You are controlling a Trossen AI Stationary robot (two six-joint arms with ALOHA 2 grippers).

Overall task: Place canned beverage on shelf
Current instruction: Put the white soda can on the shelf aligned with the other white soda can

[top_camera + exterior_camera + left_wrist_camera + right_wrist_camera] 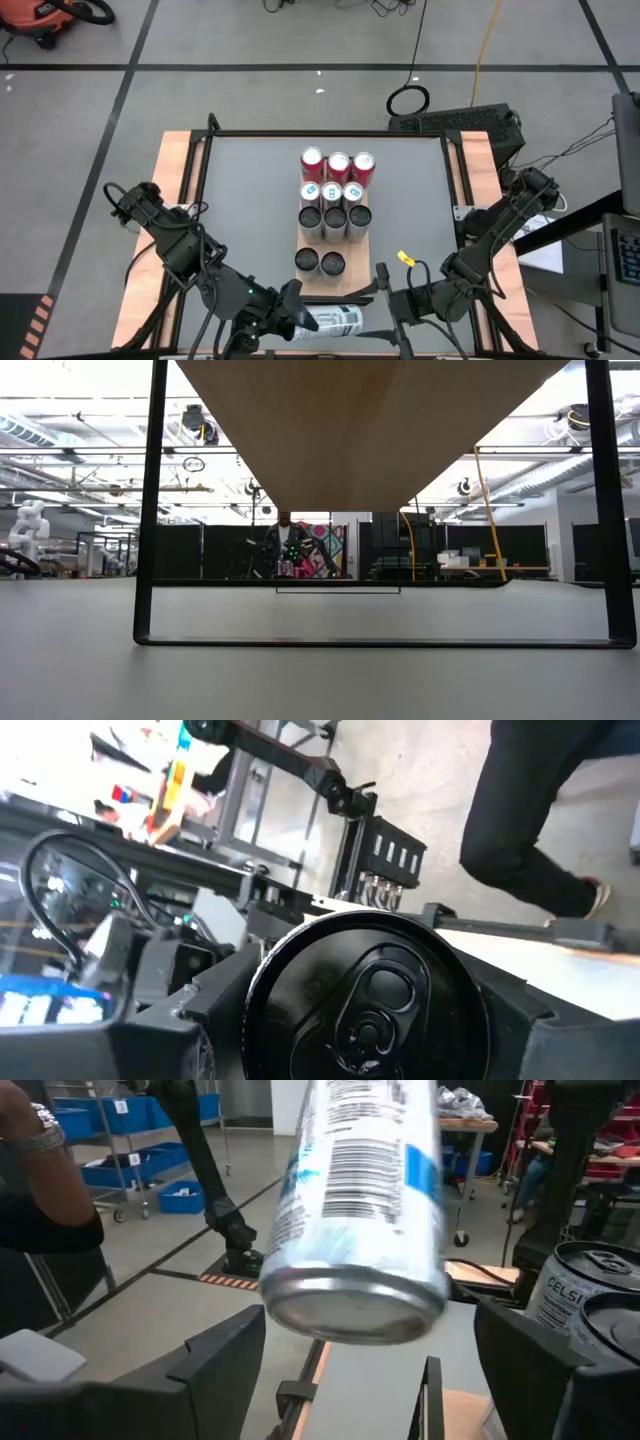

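Table's near edge, can [335, 320] in left claw [298, 318]

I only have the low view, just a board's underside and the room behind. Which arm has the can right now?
Observer: The left gripper is shut on the white can, which lies sideways at the table's near edge.
Operator: And the right one?
Observer: The right gripper is open, with a finger on either side of the can's base and gaps showing on both sides.
Operator: Any room on the shelf?
Observer: The shelf holds eleven upright cans. Its nearest row has only two, so the right-hand spot is bare.
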